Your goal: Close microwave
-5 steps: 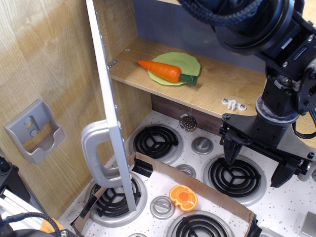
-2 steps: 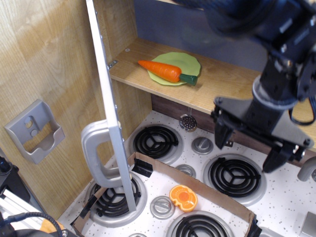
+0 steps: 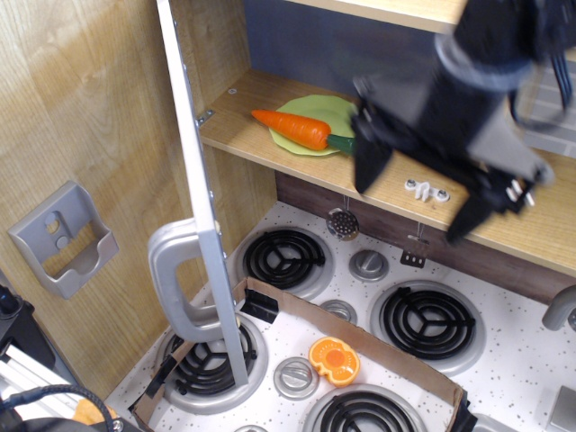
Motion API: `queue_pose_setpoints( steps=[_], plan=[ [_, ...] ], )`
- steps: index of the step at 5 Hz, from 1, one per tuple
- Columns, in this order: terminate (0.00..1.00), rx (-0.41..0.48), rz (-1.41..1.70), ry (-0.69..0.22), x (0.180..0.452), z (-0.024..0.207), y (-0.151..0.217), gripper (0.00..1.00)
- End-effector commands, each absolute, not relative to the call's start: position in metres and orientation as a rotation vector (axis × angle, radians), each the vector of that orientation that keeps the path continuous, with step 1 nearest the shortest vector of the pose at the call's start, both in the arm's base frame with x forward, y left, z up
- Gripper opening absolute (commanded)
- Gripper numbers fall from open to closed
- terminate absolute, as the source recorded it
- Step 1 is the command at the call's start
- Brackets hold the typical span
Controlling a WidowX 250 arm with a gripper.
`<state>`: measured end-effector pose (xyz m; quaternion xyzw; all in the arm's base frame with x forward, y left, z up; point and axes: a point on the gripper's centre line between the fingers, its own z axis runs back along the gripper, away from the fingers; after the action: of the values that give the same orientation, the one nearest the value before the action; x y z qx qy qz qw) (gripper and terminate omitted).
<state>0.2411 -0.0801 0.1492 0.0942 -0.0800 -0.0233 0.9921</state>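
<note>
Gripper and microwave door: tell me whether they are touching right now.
Apart. The camera view shows the gripper, open and blurred, in front of the shelf at right; the microwave door stands open at left, with the carrot between them.

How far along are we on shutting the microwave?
Nothing done yet: the silver microwave door with its grey loop handle stands open, orange carrot on the green plate exposed. The black gripper hangs before the wooden shelf, jaws apart, clear of the door. Left: reach the door and swing it shut.
</note>
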Motion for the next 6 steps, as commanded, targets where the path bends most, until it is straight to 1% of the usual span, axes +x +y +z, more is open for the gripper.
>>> queue_pose_setpoints(
  steps=[1, 2, 3, 4, 5, 6],
  plan=[
    [0.00, 0.185, -0.088, -0.160, 0.219, 0.202, -0.040, 1.00],
    [0.00, 0.193, -0.080, -0.141, 0.197, 0.205, -0.022, 1.00],
    [0.00, 0.202, -0.065, -0.119, 0.177, 0.202, -0.011, 1.00],
    [0.00, 0.227, -0.006, -0.109, 0.157, 0.195, -0.005, 1.00],
    [0.00, 0.202, 0.011, -0.079, 0.139, 0.186, 0.001, 1.00],
    [0.00, 0.201, 0.025, -0.066, 0.130, 0.173, 0.007, 1.00]
  ],
)
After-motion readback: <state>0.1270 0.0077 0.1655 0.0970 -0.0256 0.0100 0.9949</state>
